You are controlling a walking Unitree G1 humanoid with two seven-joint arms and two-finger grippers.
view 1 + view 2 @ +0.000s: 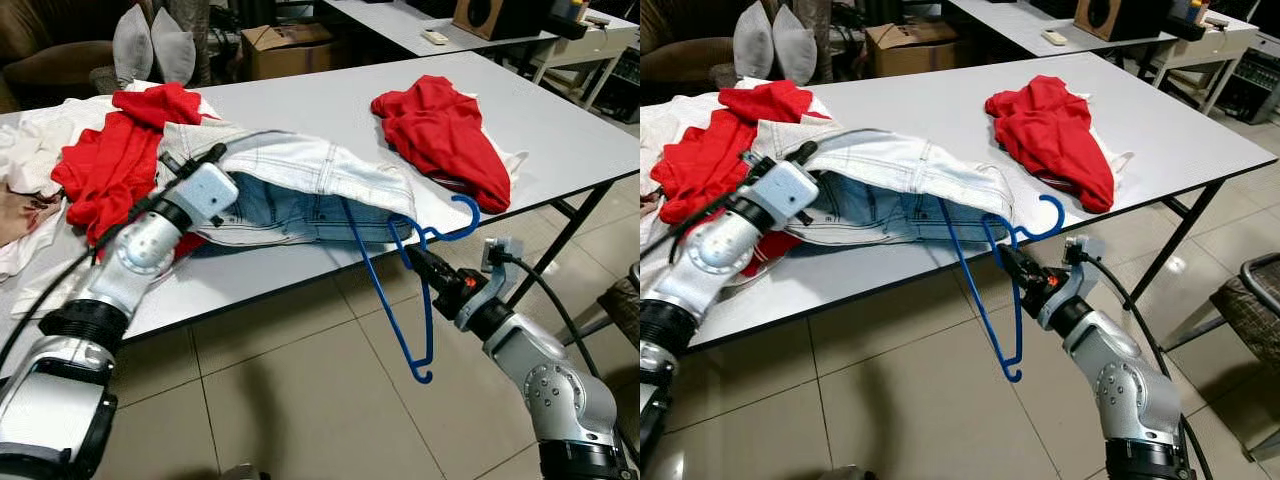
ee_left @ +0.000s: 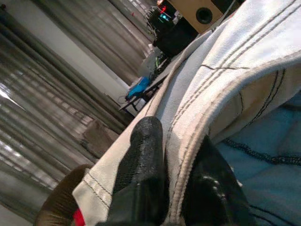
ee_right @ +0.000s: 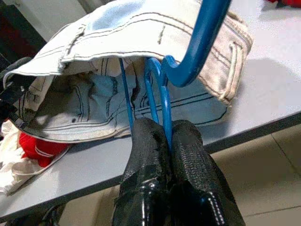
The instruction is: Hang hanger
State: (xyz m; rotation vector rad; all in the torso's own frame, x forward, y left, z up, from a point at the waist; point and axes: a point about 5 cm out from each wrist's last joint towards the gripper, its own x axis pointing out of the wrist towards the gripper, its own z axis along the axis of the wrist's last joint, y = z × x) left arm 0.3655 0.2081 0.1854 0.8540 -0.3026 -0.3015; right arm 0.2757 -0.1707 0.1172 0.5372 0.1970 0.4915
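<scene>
Jeans and hanger held at the edge of the white surface (image 1: 300, 110).

Light blue jeans (image 1: 300, 185) are seen in the middle of the frame, lying on the surface, with the waistband lifted open. The left pincer (image 2: 176, 188) is clamped on the waistband at the left of the frame. The blue hanger (image 1: 400, 300) is found at the lower middle of the frame; one side is pushed inside the jeans and the rest hangs down past the surface edge, over the tiled floor (image 1: 300, 400). The right pincer (image 3: 164, 155) is clamped on the hanger just under its hook. Red clothes (image 1: 440, 135) are seen at the upper right of the surface, and more red clothes (image 1: 115, 160) at the upper left.
</scene>
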